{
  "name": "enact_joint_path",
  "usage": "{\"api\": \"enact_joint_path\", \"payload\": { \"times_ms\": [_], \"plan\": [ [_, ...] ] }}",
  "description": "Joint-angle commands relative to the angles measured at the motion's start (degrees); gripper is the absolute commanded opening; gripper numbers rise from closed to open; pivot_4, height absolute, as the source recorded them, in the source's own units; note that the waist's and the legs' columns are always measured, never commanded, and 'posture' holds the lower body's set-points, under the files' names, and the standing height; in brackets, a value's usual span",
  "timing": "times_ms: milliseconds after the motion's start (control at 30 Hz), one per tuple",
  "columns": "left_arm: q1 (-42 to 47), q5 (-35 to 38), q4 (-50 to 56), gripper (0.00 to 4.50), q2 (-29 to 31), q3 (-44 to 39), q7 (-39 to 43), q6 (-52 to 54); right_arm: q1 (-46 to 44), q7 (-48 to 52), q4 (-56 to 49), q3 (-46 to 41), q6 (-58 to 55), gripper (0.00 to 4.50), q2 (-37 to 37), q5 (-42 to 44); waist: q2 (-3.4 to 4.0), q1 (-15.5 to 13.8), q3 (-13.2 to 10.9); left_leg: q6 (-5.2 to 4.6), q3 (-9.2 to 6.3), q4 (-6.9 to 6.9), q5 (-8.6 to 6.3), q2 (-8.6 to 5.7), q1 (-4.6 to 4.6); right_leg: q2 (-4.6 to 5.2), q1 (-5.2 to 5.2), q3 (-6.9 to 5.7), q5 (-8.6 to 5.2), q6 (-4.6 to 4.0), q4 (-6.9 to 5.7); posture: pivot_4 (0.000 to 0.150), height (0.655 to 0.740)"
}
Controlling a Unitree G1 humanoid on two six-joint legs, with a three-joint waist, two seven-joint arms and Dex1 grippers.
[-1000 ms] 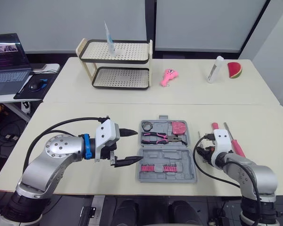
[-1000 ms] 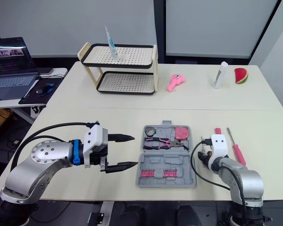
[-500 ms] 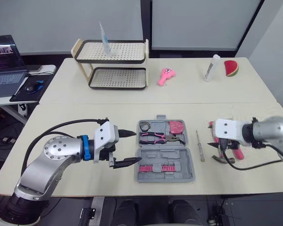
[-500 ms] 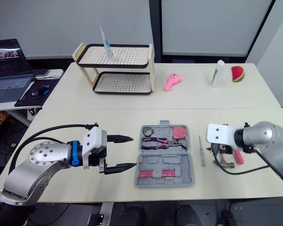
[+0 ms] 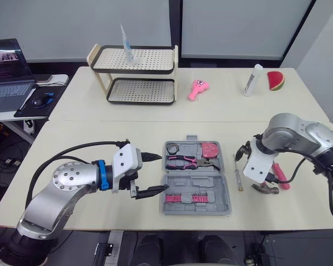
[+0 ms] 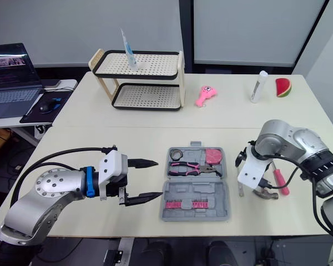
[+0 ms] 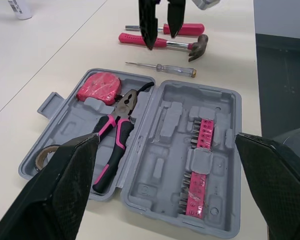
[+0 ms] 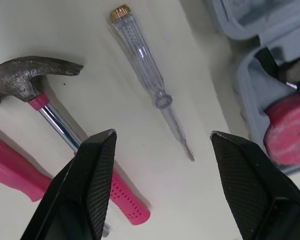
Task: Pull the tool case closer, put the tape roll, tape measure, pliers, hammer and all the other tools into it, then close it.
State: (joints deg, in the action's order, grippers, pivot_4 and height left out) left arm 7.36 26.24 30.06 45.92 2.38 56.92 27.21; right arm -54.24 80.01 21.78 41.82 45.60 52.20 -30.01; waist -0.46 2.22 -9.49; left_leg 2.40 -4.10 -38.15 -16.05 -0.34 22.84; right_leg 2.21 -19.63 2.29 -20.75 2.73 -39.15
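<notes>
**Right gripper (image 8: 161,135): fingers spread wide, holding nothing, poised over the loose tools.**

Nearest: steel-headed hammer with chrome shaft and pink grip (image 8: 57,122), its shaft running under one finger. A slim clear-handled screwdriver (image 8: 145,65) lies in the gap between the fingers, and a pink-handled screwdriver (image 7: 185,29) lies just beyond the hammer. Further out: open grey plastic tool case (image 5: 197,182), already holding pink-handled pliers (image 7: 115,130), pink tape measure (image 7: 100,85) and tape roll (image 5: 170,148). Beyond it: left gripper (image 5: 155,173), also spread and empty. Likely faults: closing here may pinch hammer and clear-handled screwdriver together, or nudge either aside. Gripped off balance, the head-heavy hammer could swing or slip. Laid outside its moulded recess, it would probably stop the lid shutting.
</notes>
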Motion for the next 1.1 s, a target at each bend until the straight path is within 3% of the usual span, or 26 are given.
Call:
{"api": "enact_joint_path", "payload": {
  "times_ms": [33, 500, 1100],
  "plan": [
    [-0.6, 0.1, 2.8, 4.5, 0.3, 0.9, 0.2, -0.1, -1.9, 0.1, 2.0, -0.2, 3.4, 3.19, -0.7, -1.9, 0.0, -0.1, 0.0, 0.0, 0.01, 0.0, 0.0, 0.0, 0.0, 0.0, 0.0, 0.01, 0.0, 0.0, 0.0, 0.15, 0.729],
    [1.3, -0.3, 1.8, 4.5, -2.0, 5.0, 3.7, -6.0, -4.5, -3.7, 12.8, 1.9, 8.9, 3.19, -6.5, -9.0, 0.0, -0.3, 0.0, 0.01, 0.01, -0.12, 0.01, 0.0, -0.04, -0.02, -0.02, 0.02, 0.0, 0.0, -0.22, 0.15, 0.729],
    [2.2, -2.7, 2.4, 4.5, -2.7, 6.2, 1.7, -6.0, -8.8, -7.7, 22.1, 5.3, 13.0, 3.19, -11.6, -14.3, 0.01, -0.2, 0.0, 0.05, 0.02, -0.17, 0.03, -0.03, -0.03, -0.05, -0.1, 0.02, 0.0, 0.0, -0.36, 0.15, 0.729]
  ]
}}
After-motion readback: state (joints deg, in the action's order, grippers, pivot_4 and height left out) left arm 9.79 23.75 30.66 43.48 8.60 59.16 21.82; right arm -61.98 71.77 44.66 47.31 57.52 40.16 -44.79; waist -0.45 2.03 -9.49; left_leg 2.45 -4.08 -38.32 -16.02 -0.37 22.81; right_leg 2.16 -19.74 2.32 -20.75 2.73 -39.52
